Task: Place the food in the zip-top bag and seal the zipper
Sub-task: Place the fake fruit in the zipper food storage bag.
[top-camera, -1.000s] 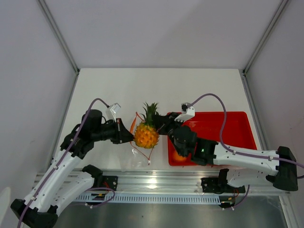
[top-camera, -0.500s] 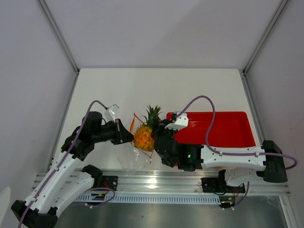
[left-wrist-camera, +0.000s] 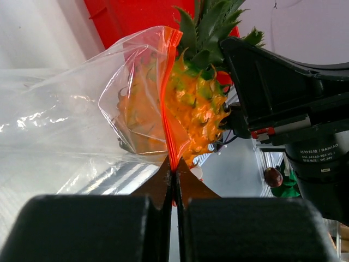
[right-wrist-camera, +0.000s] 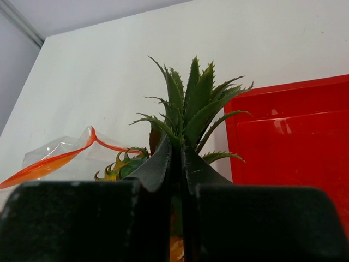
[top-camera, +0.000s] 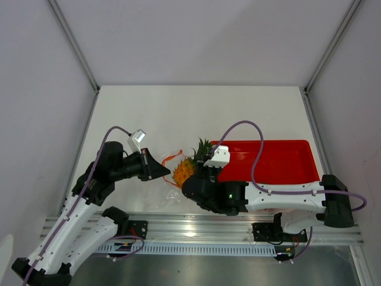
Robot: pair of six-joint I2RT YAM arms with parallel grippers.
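Pinching the zipper (left-wrist-camera: 170, 109) at the lower centre of the left wrist view, the left gripper (left-wrist-camera: 173, 173) holds the zip-top bag (left-wrist-camera: 76, 114) up so that its mouth gapes. The right gripper (right-wrist-camera: 175, 155), clamped on the leafy crown of the pineapple (left-wrist-camera: 200, 112), presents the fruit at that opening, seemingly partly inside, just left of the red tray (top-camera: 280, 161).

The table (top-camera: 178, 113) is viewed from high above its near edge, far edge uppermost. Wrist views are taken close and low: left facing right, right facing the far edge. The pineapple (top-camera: 183, 170) is shared by all three.
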